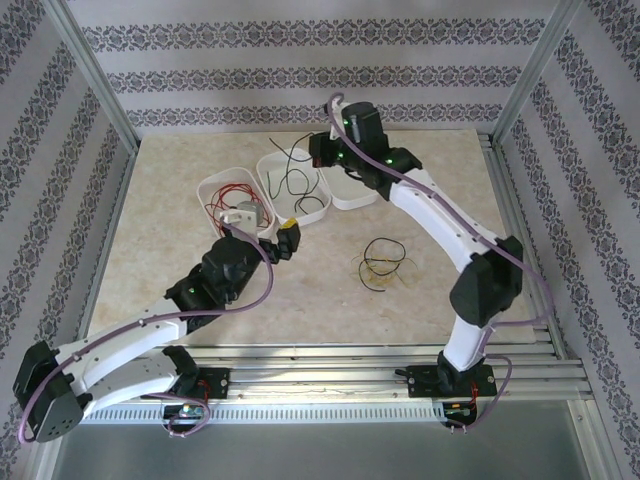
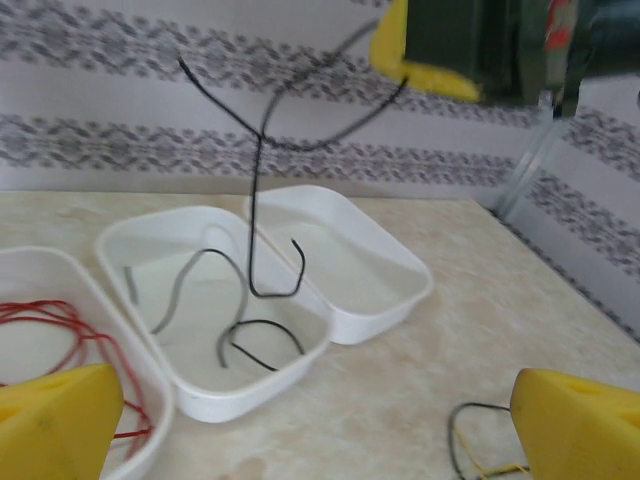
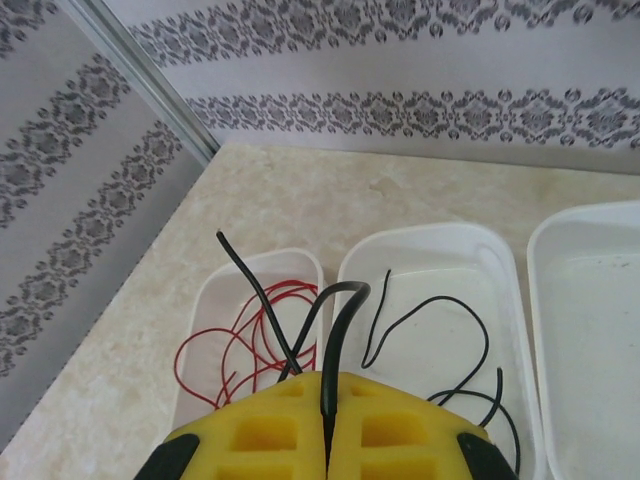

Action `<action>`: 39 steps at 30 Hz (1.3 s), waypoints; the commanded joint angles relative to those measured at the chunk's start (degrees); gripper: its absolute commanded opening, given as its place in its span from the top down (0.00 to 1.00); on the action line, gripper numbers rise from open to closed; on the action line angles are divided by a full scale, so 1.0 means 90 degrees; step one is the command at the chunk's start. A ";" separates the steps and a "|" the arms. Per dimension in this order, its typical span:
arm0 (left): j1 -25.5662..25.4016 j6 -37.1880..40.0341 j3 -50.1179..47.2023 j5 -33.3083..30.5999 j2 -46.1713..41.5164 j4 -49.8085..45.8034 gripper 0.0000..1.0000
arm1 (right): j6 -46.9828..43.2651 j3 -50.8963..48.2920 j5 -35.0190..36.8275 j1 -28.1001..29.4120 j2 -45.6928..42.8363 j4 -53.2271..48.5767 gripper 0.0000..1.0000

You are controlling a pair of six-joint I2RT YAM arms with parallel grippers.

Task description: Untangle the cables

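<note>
Marbled table (image 1: pixel 180 260) is lying under patterned walls. One black cable (image 3: pixel 338 320) is dangling over the middle tray (image 3: pixel 420 232), pinched in the right gripper (image 3: pixel 328 390). More black strands (image 3: pixel 450 310) are resting in that tray. Red cables (image 3: pixel 245 340) are lying in the left tray (image 3: pixel 207 310). A black-and-yellow tangle (image 1: pixel 382 262) is sitting on the table near the trays. The left gripper (image 2: pixel 320 430) is standing spread wide, holding nothing.
</note>
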 commanded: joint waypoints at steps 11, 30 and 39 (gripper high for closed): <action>0.0452 0.0053 0.0073 -0.0379 -0.0398 -0.0944 0.01 | 0.0518 0.1199 0.1397 0.0139 0.1717 -0.0563 1.00; 0.0807 -0.0349 0.0075 0.0588 -0.0019 -0.0852 0.01 | 0.0111 0.2283 0.1940 0.0301 0.3491 -0.1561 1.00; 0.0834 -0.0444 0.0111 0.0789 0.0284 -0.0655 0.01 | 0.0075 0.1849 0.1657 0.0315 0.3349 -0.1485 0.84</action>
